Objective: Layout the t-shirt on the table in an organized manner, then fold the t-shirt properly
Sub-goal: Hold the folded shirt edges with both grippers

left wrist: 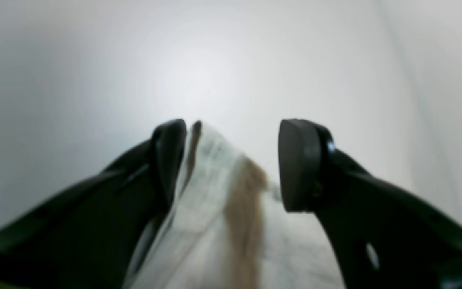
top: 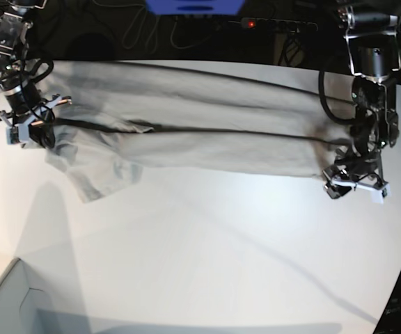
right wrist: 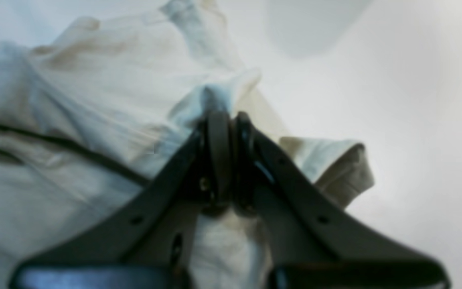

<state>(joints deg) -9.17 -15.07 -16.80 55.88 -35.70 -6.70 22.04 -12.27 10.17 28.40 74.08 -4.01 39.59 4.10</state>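
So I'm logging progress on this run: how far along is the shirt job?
Early. The t-shirt is stretched lengthwise across the table, so layout is under way. The right gripper is shut on cloth at the sleeve end; the left gripper stands open around the other end without pinching. A sleeve still lies rumpled. No fold shows yet.

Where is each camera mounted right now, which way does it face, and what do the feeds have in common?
Left wrist: on the left arm, looking along the open left gripper at the t-shirt edge lying between its fingers.
Right wrist: on the right arm, looking along the right gripper, shut on bunched cloth.
Base: high, facing down on the table, both arms in view at the stretched shirt's ends.
Shared: all three show the shirt.
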